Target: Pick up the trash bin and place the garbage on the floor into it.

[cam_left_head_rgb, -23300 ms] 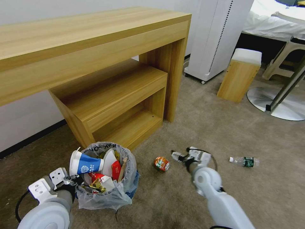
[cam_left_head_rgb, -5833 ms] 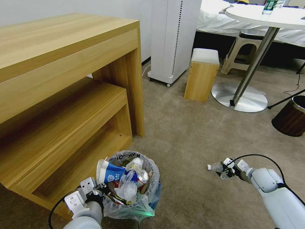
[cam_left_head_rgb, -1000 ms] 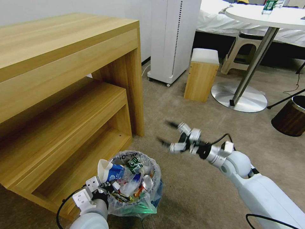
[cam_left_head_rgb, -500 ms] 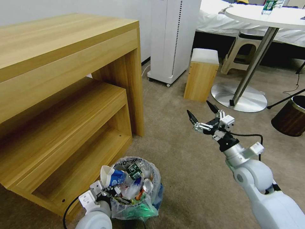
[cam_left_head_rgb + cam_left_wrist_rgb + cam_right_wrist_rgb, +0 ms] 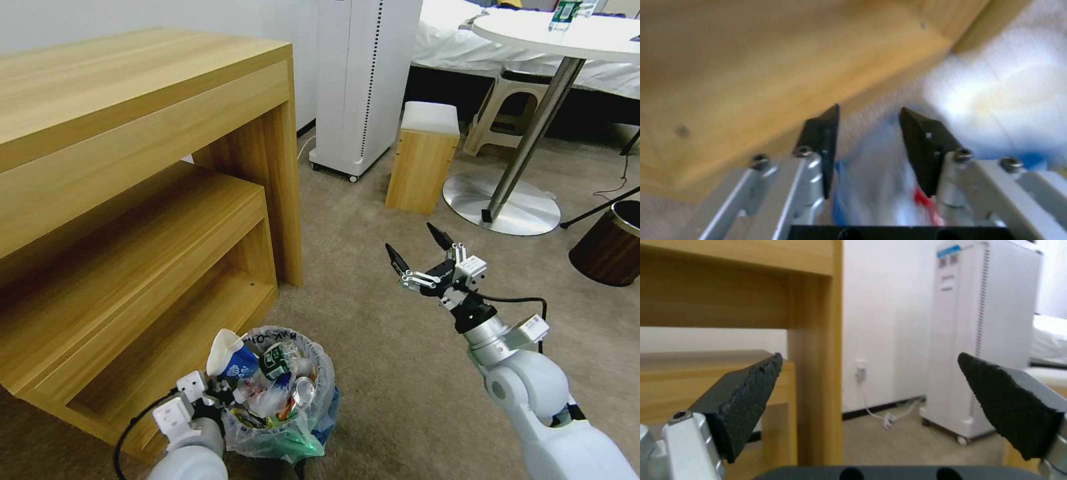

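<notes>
Beige carpet, the floor (image 5: 400, 373), lay bare around the robot. We saw the right arm stretched forward and raised, forearm sloping up from the lower right of the head view, its end effector (image 5: 420, 255) in the air with both black fingertips (image 5: 398, 259) spread wide and nothing between them. From its wrist camera those tips framed the wooden desk leg (image 5: 814, 373) and the white tower unit (image 5: 991, 340).

The left arm was bent low at the robot's left, its end effector (image 5: 868, 146) opening above the near rim of the bin (image 5: 313, 427), no bag plastic pinched between the dark pads (image 5: 925, 150). The bin sat just beside the desk's lower shelf (image 5: 133, 280), well apart from the right end effector and lower than it. It was packed with garbage (image 5: 270, 390): a blue-white cup (image 5: 230, 357), a green-labelled bottle (image 5: 272, 363) and a can (image 5: 301, 392) among crumpled bits.
</notes>
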Controlling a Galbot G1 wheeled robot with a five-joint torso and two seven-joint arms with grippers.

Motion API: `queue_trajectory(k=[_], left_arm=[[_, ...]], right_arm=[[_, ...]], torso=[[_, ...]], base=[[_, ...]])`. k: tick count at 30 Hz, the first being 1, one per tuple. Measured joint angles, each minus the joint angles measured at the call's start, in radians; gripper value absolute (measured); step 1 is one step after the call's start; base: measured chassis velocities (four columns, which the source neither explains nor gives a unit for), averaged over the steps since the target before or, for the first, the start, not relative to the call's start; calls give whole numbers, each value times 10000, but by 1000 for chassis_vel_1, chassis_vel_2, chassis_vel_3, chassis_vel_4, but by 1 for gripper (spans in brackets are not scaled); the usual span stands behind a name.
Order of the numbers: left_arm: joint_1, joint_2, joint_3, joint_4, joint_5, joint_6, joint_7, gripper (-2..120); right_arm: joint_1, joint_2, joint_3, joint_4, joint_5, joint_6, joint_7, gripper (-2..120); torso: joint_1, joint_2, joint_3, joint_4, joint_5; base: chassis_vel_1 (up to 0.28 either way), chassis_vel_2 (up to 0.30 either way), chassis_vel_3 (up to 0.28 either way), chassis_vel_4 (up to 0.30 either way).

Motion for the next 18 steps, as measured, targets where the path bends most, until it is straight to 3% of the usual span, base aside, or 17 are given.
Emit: queue_trajectory(k=[6,8,9,12,13,16,18], left_arm=[[814,518,142,-811,828,-57,143,64],[1268,803,174,-1081,1398,-513,753,74],[1268,803,174,-1081,1398,-513,753,74],[1681,1003,98,-1112,3204,-2111,2561,87],[1681,1003,98,-1112,3204,-2111,2561,87],[1720,832,149,-880,4856,-3525,3769,101],[1679,747,189,-792,5088,-3933,4084,104]], right_arm=[[-760,111,149,429,-450,259,778,100],[-1230,262,398,744,-971,367,1083,100],[-1230,262,398,744,-971,367,1083,100],[-1964,713,858,1106,-1993,745,1451,100],[-1964,713,858,1106,-1993,745,1451,100],[-2657,1323,1223,1279,-2729,1173,1845,100],[-2866,1534,1329,1284,-2885,1322,1945,100]], torso=[[-1,0,0,0,1],[0,0,0,1,0],[0,0,0,1,0],[0,0,0,0,0],[0,0,0,0,0],[0,0,-1,0,2],[-1,0,-1,0,1]], base=[[0,0,0,0],[0,0,0,0],[0,0,0,0],[0,0,0,0],[0,0,0,0],[0,0,0,0],[0,0,0,0]])
